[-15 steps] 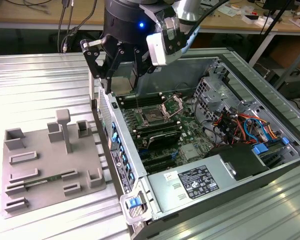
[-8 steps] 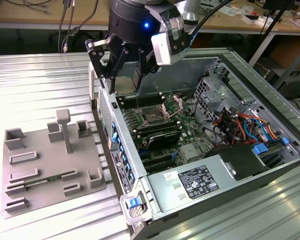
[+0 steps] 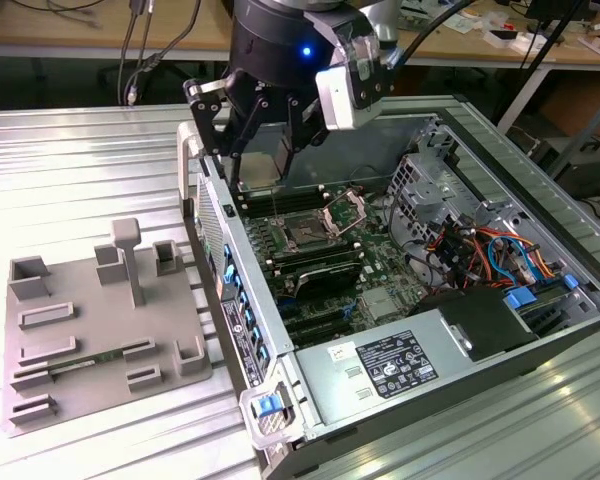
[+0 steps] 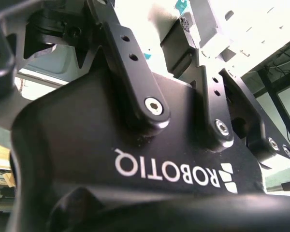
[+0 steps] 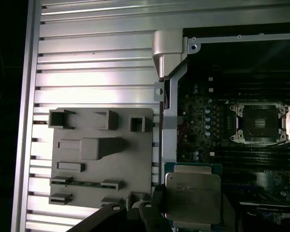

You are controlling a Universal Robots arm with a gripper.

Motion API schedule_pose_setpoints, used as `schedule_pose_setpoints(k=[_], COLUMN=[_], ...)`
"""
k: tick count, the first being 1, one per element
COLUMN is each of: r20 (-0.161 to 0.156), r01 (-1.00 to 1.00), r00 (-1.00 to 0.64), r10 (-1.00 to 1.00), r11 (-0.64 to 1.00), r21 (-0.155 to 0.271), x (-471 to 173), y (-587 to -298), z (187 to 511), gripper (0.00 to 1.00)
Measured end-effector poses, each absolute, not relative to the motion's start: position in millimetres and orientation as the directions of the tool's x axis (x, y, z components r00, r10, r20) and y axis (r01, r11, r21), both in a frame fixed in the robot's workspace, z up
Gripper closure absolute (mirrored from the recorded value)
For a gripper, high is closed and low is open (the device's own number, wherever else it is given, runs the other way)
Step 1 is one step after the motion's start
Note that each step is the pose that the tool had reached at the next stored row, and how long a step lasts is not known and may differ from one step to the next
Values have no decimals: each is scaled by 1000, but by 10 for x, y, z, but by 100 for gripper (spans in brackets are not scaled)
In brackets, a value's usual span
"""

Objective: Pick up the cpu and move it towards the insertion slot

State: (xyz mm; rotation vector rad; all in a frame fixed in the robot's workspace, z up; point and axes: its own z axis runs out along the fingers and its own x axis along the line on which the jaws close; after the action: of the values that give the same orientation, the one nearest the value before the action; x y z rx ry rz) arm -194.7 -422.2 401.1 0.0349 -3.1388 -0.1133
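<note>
- Gripper (image 3: 260,150) hangs over the open computer case (image 3: 540,170), its fingers (image 5: 157,215) closed on the cpu (image 5: 192,198), seen in the first wrist view.
- Insertion slot (image 3: 305,237) lies at about five o'clock from the gripper in the exterior view, bracket raised, apart from the cpu.
- Grey tray (image 3: 80,360) sits on the desk (image 3: 80,180) beside the case.
</note>
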Motion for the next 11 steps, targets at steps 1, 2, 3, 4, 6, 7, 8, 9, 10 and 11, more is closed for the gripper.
schedule_pose_setpoints(k=[1,2,3,4,6,7,8,9,10,11], r20=[0,0,0,0,0,0,0,0,0,0], r01=[-22,-22,-22,-22,-22,-22,-22,-22,-22,-22], r00=[-1000,-1000,-1000,-1000,-1000,-1000,-1000,-1000,-1000,-1000], r10=[-22,-22,-22,-22,-22,-22,-22,-22,-22,-22], r11=[997,997,997,997,997,997,997,997,997,997], r21=[72,72,72,72,72,72,72,72,72,72], x=[-1932,-1925,-1913,-1901,-1885,-1868,-1857,-1848,-1830,-1821], y=[-4222,-4222,-4222,-4222,-4222,-4222,-4222,-4222,-4222,-4222], z=[4010,4009,4009,4008,4008,4007,4007,4006,4006,4005], gripper=[45,45,45,45,45,45,45,45,45,45])
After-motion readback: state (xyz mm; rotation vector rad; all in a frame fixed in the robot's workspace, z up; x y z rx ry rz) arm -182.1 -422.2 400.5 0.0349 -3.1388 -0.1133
